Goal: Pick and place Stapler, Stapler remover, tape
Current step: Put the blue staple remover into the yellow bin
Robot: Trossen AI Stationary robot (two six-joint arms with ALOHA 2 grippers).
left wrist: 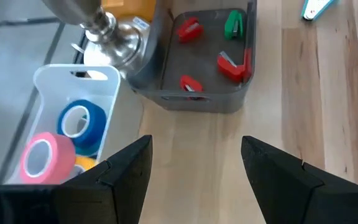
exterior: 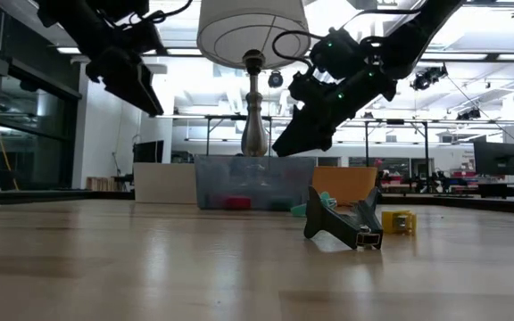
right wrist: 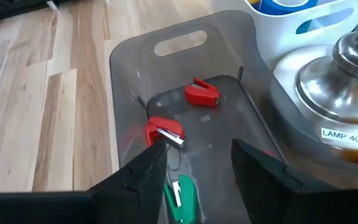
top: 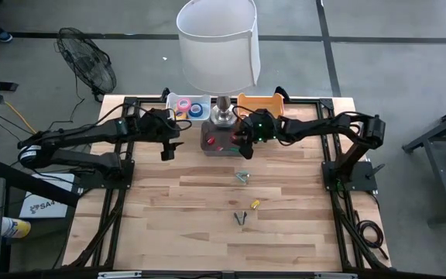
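Jaws spread on both: right gripper (right wrist: pixel 194 165) over grey bin (right wrist: pixel 126 93), holding nothing; nearest loose remover (top: pixel 242 177) lies on the table just front of it, right arm closer.

A table lamp (top: pixel 217 45) with a white shade and a silver base (left wrist: pixel 120 48) stands at the far edge of the wooden table (top: pixel 207 232). A label on the base reads "LAMP 4(2)" (right wrist: pixel 344 135). On the floor beyond the table's left corner stands a black fan (top: pixel 86 60). A dark stand (top: pixel 440 139) sits off to the right.
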